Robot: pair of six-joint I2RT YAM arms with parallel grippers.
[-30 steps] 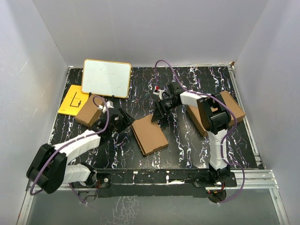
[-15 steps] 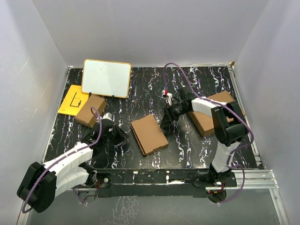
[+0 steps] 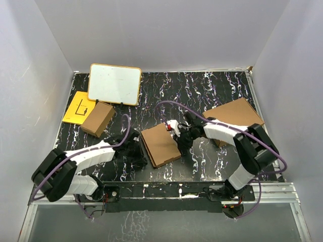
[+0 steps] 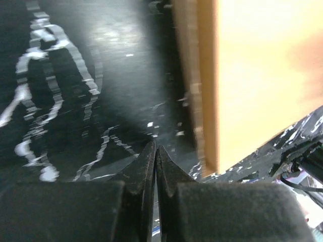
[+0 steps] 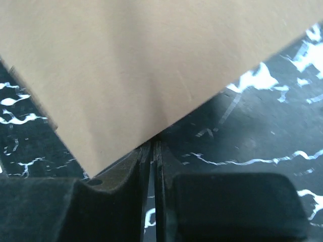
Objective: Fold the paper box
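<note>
The paper box (image 3: 160,144) lies flat and closed in the middle of the black marbled table, a thin brown cardboard mailer. My left gripper (image 3: 142,159) is low at the box's near-left edge, shut with nothing between its fingers. The left wrist view has its tips (image 4: 155,149) just short of the paper box's side wall (image 4: 202,85). My right gripper (image 3: 180,143) is at the box's right edge, shut. In the right wrist view its tips (image 5: 152,146) sit right under the paper box's edge (image 5: 151,60), which overlaps the left finger.
A larger brown box (image 3: 234,118) lies at the right and a small chunky brown box (image 3: 97,118) at the left. A whiteboard (image 3: 114,83) and a yellow card (image 3: 78,107) are at the back left. Purple cables loop over both arms.
Both arms came down and toward the front along the paper box's two sides. Both grippers went from open to shut. The box itself has not moved.
</note>
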